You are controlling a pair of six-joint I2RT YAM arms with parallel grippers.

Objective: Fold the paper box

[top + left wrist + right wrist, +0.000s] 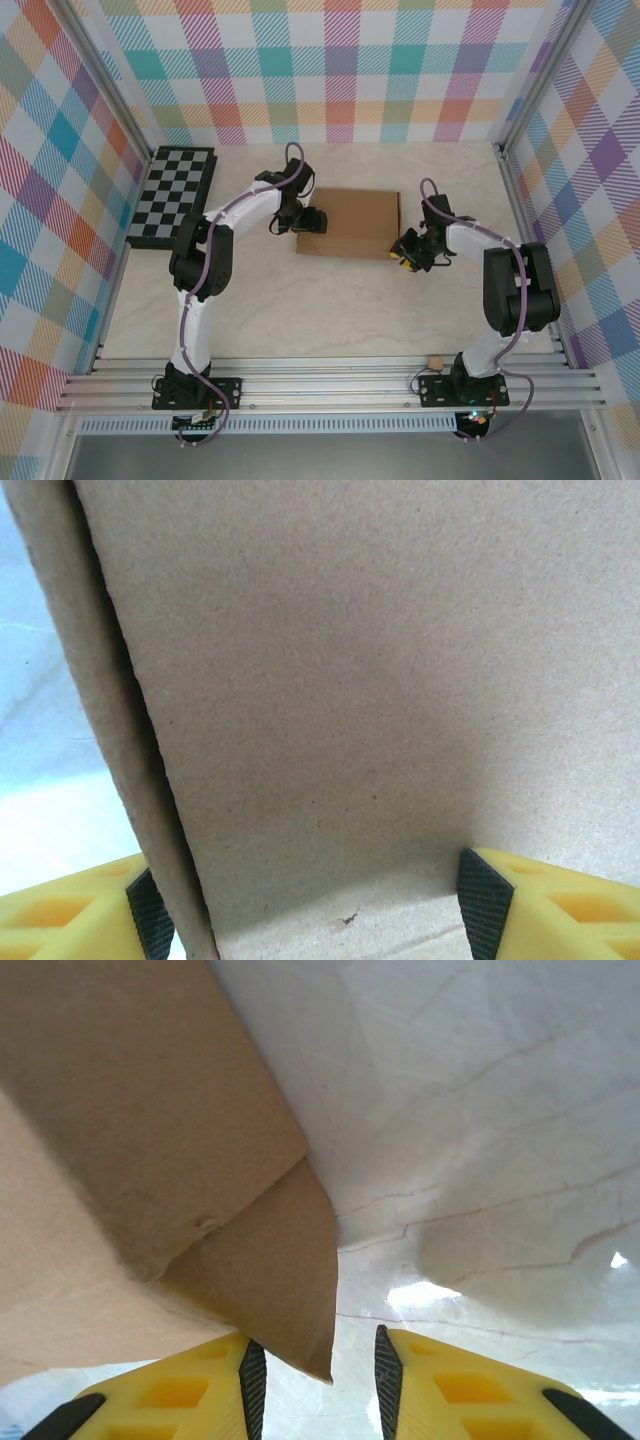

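The paper box (350,215) lies flat and brown in the middle of the table. My left gripper (312,220) is at its left edge. In the left wrist view its jaws (318,910) stand wide open, with a broad cardboard panel (380,680) between them and a folded side flap (110,740) beside the left pad. My right gripper (403,252) is at the box's near right corner. Seen from the right wrist, it (318,1380) is open, and a pointed flap corner (290,1290) hangs between the pads, close to the left pad and clear of the right one.
A black-and-grey chessboard (172,195) lies at the back left against the wall. A tiny cardboard scrap (435,361) sits by the right arm's base. Checked walls and metal rails (330,385) close in the table.
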